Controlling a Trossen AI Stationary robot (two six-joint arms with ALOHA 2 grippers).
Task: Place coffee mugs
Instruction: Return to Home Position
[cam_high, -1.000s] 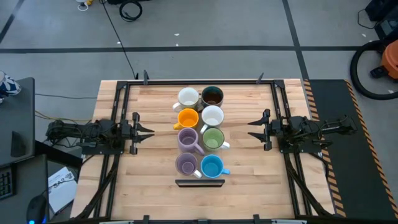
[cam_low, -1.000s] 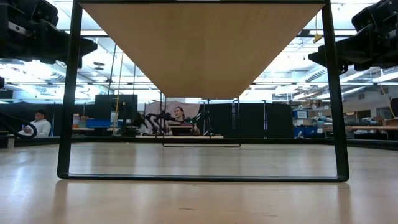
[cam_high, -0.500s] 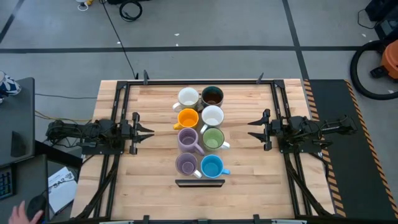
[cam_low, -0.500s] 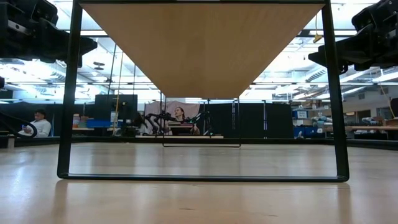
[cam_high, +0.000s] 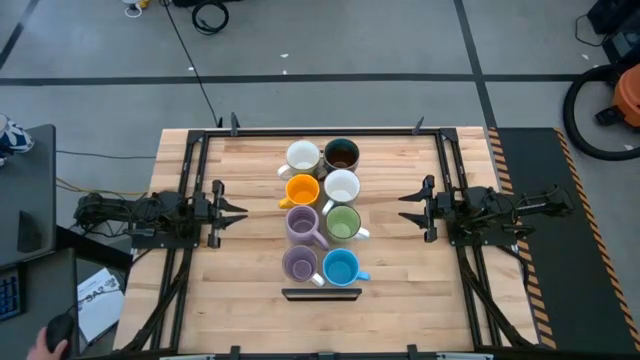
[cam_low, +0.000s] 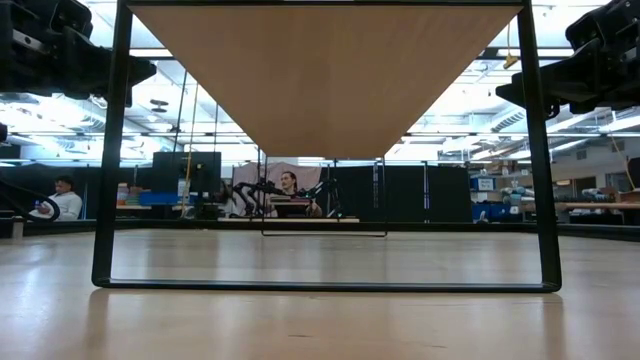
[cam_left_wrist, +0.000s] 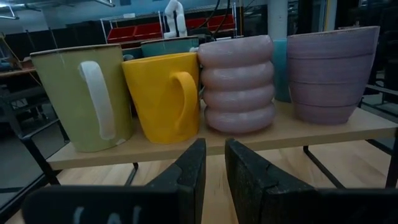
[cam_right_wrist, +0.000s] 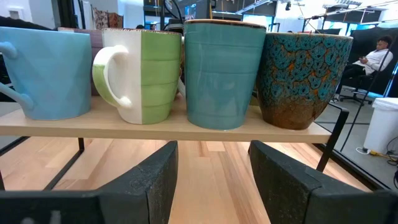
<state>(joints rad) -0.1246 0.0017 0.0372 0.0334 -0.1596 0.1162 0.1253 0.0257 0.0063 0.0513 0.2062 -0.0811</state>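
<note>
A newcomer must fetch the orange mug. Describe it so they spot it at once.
On the table, a raised shelf carries two rows of four. The orange mug stands in the row facing the left end effector, between a white-lined mug and a ribbed lavender mug; it alone is orange.

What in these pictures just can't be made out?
Low view: the mugs, hidden above the shelf's wooden underside.
Left wrist view: the farther mugs, mostly blocked by the orange mug and ribbed lavender mug.
Right wrist view: the light blue mug and a seated person, each cut by an edge.
</note>
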